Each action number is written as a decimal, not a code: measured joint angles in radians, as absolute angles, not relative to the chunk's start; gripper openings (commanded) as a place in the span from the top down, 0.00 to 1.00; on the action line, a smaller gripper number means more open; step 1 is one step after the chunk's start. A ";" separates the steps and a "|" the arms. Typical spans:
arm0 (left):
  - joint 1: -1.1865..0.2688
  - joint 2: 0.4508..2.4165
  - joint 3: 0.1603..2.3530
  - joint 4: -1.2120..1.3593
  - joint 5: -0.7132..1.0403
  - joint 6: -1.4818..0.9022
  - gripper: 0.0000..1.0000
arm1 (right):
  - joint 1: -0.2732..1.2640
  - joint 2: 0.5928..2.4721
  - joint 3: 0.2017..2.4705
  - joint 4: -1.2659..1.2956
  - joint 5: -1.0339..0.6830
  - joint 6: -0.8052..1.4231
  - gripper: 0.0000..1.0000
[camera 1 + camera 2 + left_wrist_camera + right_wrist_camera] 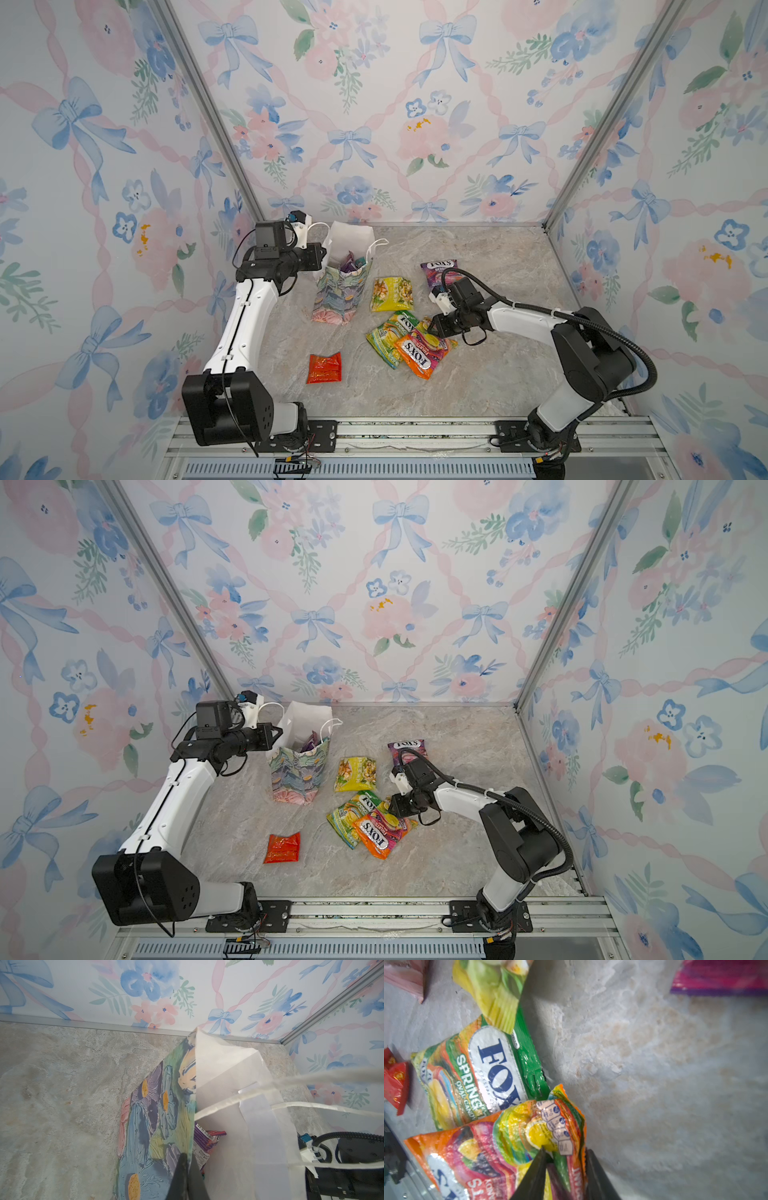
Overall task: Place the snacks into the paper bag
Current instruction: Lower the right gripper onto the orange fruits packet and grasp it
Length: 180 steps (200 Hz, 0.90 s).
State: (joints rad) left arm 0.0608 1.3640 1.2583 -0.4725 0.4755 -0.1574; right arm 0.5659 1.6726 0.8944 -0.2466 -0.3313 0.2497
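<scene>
**Operator:** What have the fingers got?

**Spotter:** Your right gripper (565,1153) has its fingers (534,1173) drawn close on a crumpled corner of the orange packet (483,1153), and foil fills the gap between them. Your left gripper (188,1167) is pinched flat on the paper bag (158,1105), with one finger on the printed wall and one on the white lining.

**Operator:** Where does everything lie?

**Spotter:** The orange packet lies mid-surface, overlapping the green packet (384,337), which touches the yellow packet (392,294) beyond it. The bag stands upright near the far left corner of the surface (498,374). The red packet (324,367) lies alone toward the near edge.

**Operator:** What can't you make out?

**Spotter:** Your right arm (515,320) covers the lower part of the purple packet (438,268) in both top views. The packets in the bag (352,262) show only their tops, so I cannot count them. Both wrist views cut your fingers off at the frame edge.
</scene>
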 measured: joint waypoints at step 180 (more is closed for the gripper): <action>0.061 1.364 1.258 -0.472 0.476 -0.157 1.00 | 0.619 1.425 0.982 -0.412 -0.214 0.227 1.00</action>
State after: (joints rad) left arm 0.0608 1.3640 1.2583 -0.4725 0.4763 -0.1574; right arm 0.6189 1.4250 0.9821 -0.4118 -0.2142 0.2272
